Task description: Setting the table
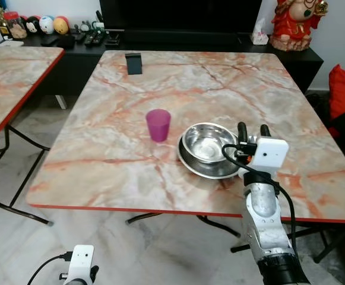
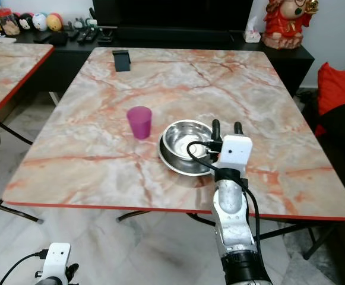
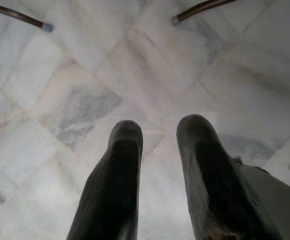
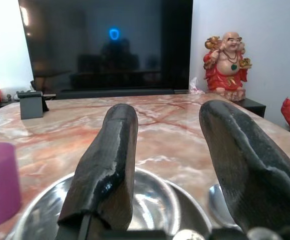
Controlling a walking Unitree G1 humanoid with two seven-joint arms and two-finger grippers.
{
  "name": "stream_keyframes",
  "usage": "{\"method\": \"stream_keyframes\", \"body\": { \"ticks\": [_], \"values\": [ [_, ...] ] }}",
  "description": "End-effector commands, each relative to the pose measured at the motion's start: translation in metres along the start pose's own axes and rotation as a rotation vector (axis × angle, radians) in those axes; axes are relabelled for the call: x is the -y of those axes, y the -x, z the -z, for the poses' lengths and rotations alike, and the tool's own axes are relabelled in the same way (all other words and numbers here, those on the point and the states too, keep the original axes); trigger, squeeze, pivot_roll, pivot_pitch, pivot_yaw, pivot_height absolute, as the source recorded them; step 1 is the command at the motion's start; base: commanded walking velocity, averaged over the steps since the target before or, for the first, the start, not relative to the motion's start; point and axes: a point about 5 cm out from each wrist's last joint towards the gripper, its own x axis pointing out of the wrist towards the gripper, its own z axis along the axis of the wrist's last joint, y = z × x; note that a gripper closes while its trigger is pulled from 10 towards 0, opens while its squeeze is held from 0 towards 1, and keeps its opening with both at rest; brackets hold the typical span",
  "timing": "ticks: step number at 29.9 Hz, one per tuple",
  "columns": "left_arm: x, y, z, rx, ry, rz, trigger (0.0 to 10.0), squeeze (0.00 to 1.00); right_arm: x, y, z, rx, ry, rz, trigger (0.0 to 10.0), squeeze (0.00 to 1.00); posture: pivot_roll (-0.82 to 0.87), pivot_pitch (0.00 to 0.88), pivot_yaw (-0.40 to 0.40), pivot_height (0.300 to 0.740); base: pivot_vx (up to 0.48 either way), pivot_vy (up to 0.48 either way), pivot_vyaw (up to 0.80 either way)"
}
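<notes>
Right hand (image 1: 250,128) hovers released at the right rim of the steel bowl (image 1: 208,142), which is nested in a plate (image 1: 203,166) on the table (image 1: 267,89) — a spoon (image 4: 219,202) lies just right; lower squarely, avoid nudging the purple cup (image 1: 158,124).

You've got a steel bowl (image 1: 207,143) sitting upright in a steel plate (image 1: 191,161) near the table's front edge, and a purple cup (image 1: 158,124) upright just left of them.
</notes>
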Motion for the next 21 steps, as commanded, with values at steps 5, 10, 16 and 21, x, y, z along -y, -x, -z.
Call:
{"method": "stream_keyframes", "body": {
  "ticks": [5,10,16,21],
  "values": [
    [-0.0023,0.0013,0.0053,-0.019,-0.005,0.001,10.0,0.0,0.0018,-0.0015,-0.0033,0.009,0.006,0.012,10.0,0.0,0.0,0.0,-0.018,0.74,0.0,0.334,0.0],
    [-0.0022,0.001,0.0043,-0.017,-0.002,0.002,10.0,0.0,0.002,-0.0029,-0.0047,0.013,0.009,0.013,10.0,0.0,-0.01,0.0,-0.016,0.74,0.0,0.334,0.0],
    [-0.002,0.0008,0.0037,-0.016,0.0,0.001,10.0,0.0,0.0009,-0.0038,-0.0057,0.015,0.007,0.014,10.0,0.0,-0.01,0.0,-0.017,0.74,0.0,0.333,0.0],
    [-0.0024,0.0006,0.0029,-0.014,0.008,-0.006,10.0,0.0,-0.0048,-0.0042,-0.0065,0.017,-0.001,0.007,10.0,0.0,0.0,0.0,-0.016,0.74,0.0,0.335,0.0]
  ]
}}
